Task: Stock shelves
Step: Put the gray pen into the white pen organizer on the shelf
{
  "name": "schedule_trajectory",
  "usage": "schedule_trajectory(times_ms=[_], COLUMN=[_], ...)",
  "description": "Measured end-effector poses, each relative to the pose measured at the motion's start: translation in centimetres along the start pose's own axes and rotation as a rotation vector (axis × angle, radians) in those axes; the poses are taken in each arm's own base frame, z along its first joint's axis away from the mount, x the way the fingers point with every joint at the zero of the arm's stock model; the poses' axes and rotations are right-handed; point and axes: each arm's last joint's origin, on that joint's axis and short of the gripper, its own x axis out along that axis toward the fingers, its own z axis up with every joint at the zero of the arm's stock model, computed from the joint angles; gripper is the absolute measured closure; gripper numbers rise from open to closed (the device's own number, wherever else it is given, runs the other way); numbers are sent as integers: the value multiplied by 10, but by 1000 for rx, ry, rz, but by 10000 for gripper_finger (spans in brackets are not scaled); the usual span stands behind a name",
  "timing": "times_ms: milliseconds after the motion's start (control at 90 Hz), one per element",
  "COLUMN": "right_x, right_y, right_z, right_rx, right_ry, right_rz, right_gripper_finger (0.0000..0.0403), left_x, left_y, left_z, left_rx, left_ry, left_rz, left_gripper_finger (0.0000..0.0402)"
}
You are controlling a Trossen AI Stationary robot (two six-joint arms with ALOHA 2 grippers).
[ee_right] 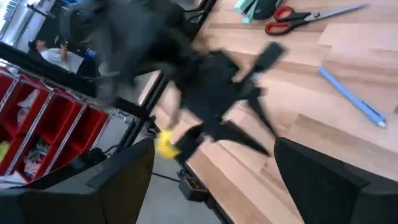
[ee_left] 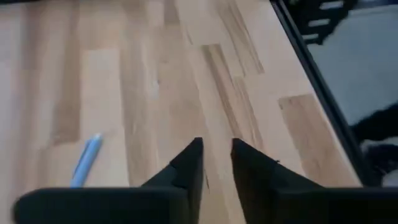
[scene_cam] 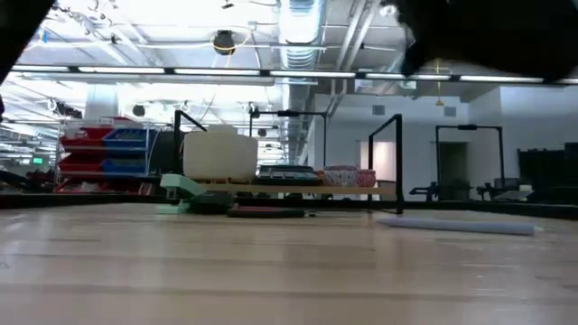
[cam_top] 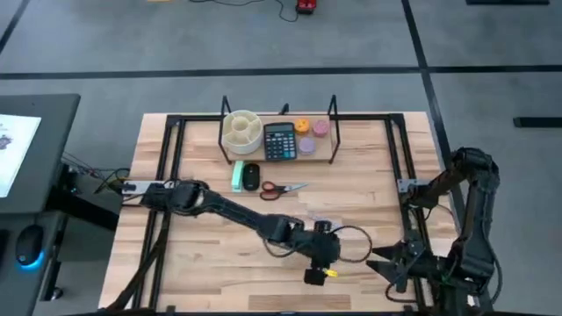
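Observation:
The shelves [cam_top: 279, 145] stand at the table's far middle and hold a cream round organizer [cam_top: 241, 130], a black calculator [cam_top: 279, 140] and small tape rolls [cam_top: 309, 134]. In front of them on the table lie a green stapler [cam_top: 237, 176], a black mouse [cam_top: 252, 175] and red-handled scissors [cam_top: 283, 187]. A blue pen [ee_left: 86, 160] lies flat on the tabletop nearer the front. My left gripper [ee_left: 216, 149] hovers over bare wood beside the pen, open by a narrow gap, with nothing between its fingers. My right gripper [ee_right: 214, 155] waits open at the near right corner.
Black frame rails [cam_top: 408, 167] run along the table's sides and far edge. The near half of the tabletop [cam_top: 228, 263] is bare wood. In the low view the shelves [scene_cam: 298, 185] stand far back, with the pen [scene_cam: 456, 224] to their right.

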Motion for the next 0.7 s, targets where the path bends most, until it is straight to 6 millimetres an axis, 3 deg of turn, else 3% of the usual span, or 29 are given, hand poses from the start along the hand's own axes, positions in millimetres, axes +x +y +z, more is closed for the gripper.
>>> schedule_trajectory(times_ms=[378, 700], right_x=[0, -4], right_y=[0, -1], right_z=[0, 12], right_rx=[-5, -16], right_ry=[-2, -6], right_rz=[-3, -7], right_gripper_finger=[84, 84], left_x=[0, -3], left_y=[66, 88], left_z=[4, 5], left_rx=[40, -59], left_ry=[-53, -76], left_rz=[-72, -138], left_gripper_finger=[198, 190])
